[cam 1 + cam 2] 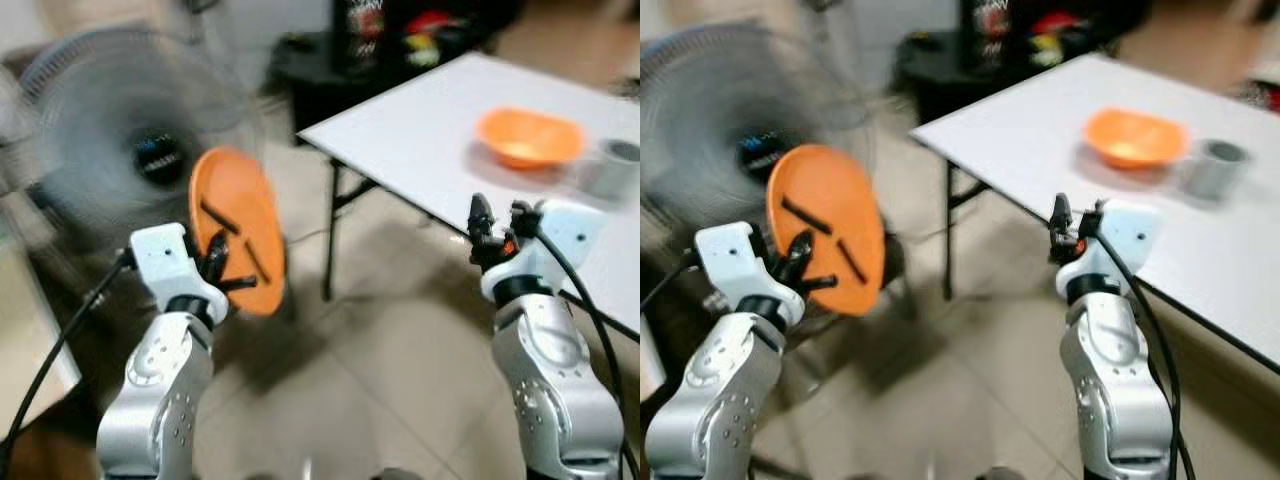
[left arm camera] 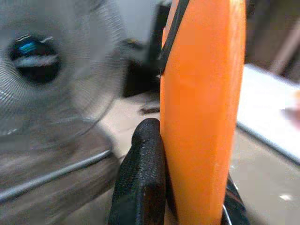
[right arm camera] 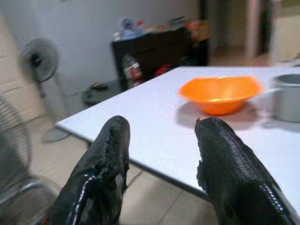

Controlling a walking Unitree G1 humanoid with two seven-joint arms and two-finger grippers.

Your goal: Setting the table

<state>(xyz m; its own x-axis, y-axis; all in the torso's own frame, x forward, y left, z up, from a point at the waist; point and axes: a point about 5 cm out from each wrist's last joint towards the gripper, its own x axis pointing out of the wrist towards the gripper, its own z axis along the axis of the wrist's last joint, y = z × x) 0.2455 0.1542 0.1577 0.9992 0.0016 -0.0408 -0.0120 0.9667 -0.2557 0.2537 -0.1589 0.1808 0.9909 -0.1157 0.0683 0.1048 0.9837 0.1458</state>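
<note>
One orange plate [image 1: 238, 230] is held upright on its edge by the left hand [image 1: 215, 262], out over the tiled floor [image 1: 380, 380] and well apart from the desk [image 1: 440, 140]; the left wrist view shows the hand's black fingers [image 2: 140, 183] clamped on either side of the plate's rim, and two dark stripes cross the plate's face. The right hand [image 1: 495, 222] is raised just short of the near edge of the white desk, its two fingers [image 3: 101, 168] spread apart with nothing between them. On the desk stand two things: one orange bowl [image 1: 528, 138], shallow and upright, and one grey cup [image 1: 612, 168] just beside it, nearer the robot's right. Two fans can be counted: a large one [image 1: 120, 140] with a round wire cage stands close behind the plate on the robot's left, and a smaller pedestal fan [image 3: 40, 61] stands farther off by the wall. One dark cabinet [image 3: 154, 51] with blurred items on top sits beyond the desk's far corner.
</note>
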